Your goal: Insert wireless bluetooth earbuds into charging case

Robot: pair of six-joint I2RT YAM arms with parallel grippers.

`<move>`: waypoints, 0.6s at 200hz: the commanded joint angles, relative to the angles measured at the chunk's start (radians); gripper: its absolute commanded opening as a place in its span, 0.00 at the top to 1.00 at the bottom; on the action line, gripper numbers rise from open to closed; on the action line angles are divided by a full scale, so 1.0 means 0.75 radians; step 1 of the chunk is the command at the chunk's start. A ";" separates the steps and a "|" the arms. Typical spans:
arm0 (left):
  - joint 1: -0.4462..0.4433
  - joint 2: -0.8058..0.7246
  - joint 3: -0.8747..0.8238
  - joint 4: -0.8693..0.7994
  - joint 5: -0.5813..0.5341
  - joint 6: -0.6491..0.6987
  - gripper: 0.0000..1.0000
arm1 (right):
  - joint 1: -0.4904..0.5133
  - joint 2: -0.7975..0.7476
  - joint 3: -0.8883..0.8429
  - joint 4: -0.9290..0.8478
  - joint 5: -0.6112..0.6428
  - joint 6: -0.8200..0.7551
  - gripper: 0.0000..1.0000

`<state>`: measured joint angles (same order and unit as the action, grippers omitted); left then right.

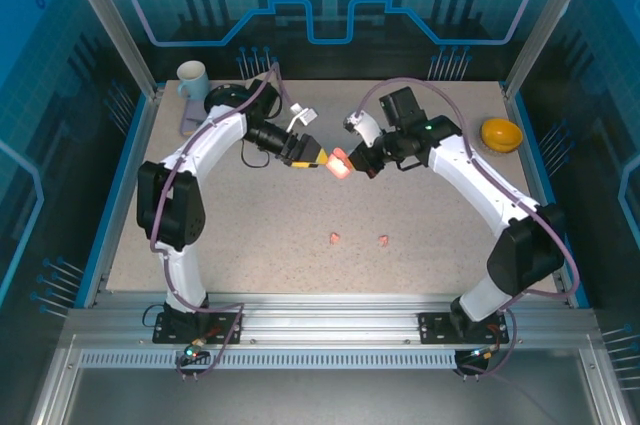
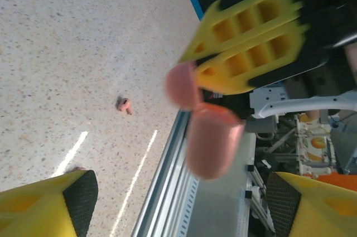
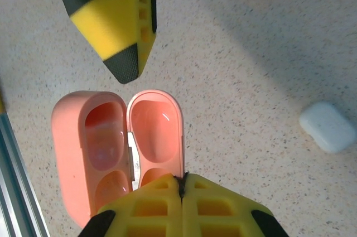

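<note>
Above the middle of the table (image 1: 250, 235), the right gripper (image 3: 182, 185) is pinching the lid of the open pink charging case (image 3: 92, 148), its fingers pressing together on the lid's edge. Facing it, the left gripper (image 1: 316, 156) is hanging just beside the case with its fingers spread wide apart, gripping nothing. Two salmon-pink earbuds (image 1: 336, 238) are lying on the tabletop nearer the arm bases, apart from each other and well clear of the case. A white case (image 3: 328, 126) is resting on the table off to one side
</note>
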<state>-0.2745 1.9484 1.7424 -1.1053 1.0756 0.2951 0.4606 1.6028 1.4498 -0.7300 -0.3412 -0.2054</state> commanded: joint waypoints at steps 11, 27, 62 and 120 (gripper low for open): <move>-0.011 0.043 0.048 -0.146 0.116 0.121 0.25 | 0.047 0.063 0.034 -0.058 0.007 -0.087 1.00; -0.029 0.049 0.026 -0.142 0.112 0.124 0.27 | 0.050 0.075 0.039 -0.045 -0.006 -0.084 1.00; -0.047 0.065 -0.022 -0.140 0.092 0.133 0.31 | 0.050 0.066 0.035 -0.017 -0.050 -0.072 1.00; -0.075 0.083 -0.020 -0.154 0.102 0.149 0.41 | 0.053 0.058 0.041 -0.013 -0.087 -0.062 1.00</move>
<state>-0.3126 1.9846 1.7321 -1.1851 1.1164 0.3733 0.4911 1.6569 1.4506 -0.7406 -0.3676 -0.2447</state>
